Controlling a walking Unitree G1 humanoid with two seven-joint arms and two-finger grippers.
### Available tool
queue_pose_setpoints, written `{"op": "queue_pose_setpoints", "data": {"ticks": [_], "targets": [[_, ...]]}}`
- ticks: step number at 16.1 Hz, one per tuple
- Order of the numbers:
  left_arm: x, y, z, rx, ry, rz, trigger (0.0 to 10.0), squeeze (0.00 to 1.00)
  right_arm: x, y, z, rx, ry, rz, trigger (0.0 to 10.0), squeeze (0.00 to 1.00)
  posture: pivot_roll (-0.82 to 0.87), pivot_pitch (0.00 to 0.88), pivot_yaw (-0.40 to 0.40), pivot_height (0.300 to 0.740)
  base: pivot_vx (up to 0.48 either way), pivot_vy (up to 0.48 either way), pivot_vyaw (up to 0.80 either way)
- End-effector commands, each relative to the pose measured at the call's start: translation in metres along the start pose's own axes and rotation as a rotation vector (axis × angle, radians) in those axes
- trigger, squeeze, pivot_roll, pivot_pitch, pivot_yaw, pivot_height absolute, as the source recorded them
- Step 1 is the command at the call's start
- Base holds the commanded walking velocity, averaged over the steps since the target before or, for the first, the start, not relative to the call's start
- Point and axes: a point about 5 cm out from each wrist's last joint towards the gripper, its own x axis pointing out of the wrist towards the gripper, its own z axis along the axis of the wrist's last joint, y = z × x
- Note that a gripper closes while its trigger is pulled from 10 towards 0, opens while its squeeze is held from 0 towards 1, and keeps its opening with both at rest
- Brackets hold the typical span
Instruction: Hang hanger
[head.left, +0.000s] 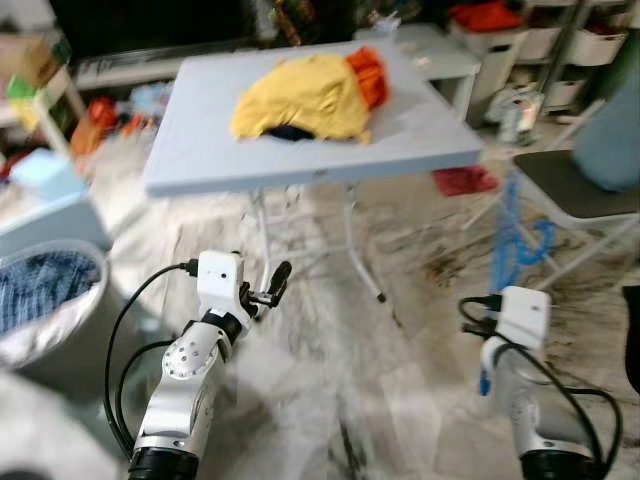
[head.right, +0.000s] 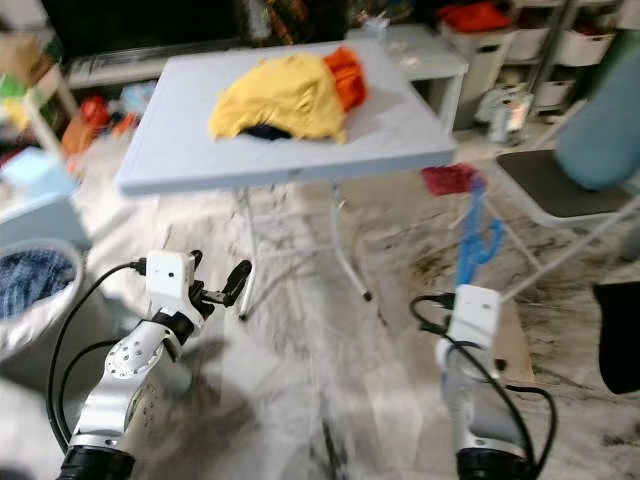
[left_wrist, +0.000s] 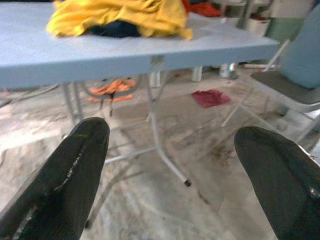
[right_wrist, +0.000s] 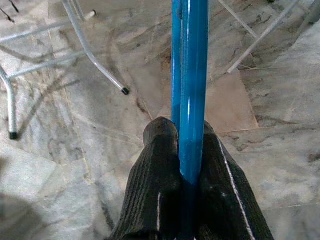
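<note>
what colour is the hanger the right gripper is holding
Bright blue plastic hanger, clamped between the right gripper fingers; the right wrist view shows it best.

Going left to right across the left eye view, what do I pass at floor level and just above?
laundry basket → left gripper → table leg → red cloth on the floor → blue hanger held in the right gripper → folding chair

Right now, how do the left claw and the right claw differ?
The left claw is open and empty; the right claw is shut on the blue hanger. The left claw faces the table; the right claw faces the floor. Both have black fingers.
</note>
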Motion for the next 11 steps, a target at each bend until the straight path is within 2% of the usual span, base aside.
{"op": "queue_pose_setpoints", "data": {"ticks": [1, 4, 11], "targets": [[0.0023, 0.0, 0.0025, 0.0, 0.0, -0.012, 10.0, 0.0, -0.0024, -0.0052, 0.0046, -0.001, -0.009, -0.034, 10.0, 0.0, -0.18, 0.0, 0.038, 0.74, 0.341, 0.0, -0.79], [0.0003, -0.0067, -0.0027, -0.018, 0.021, -0.041, 10.0, 0.0, -0.0028, -0.0067, 0.0028, 0.001, 0.002, -0.059, 10.0, 0.0, -0.18, 0.0, 0.045, 0.74, 0.34, 0.0, -0.79], [0.0043, -0.009, -0.0028, -0.029, 0.04, -0.071, 10.0, 0.0, -0.0035, -0.0093, 0.0025, 0.007, 0.017, -0.099, 10.0, 0.0, -0.18, 0.0, 0.051, 0.74, 0.346, 0.0, -0.79]]}}
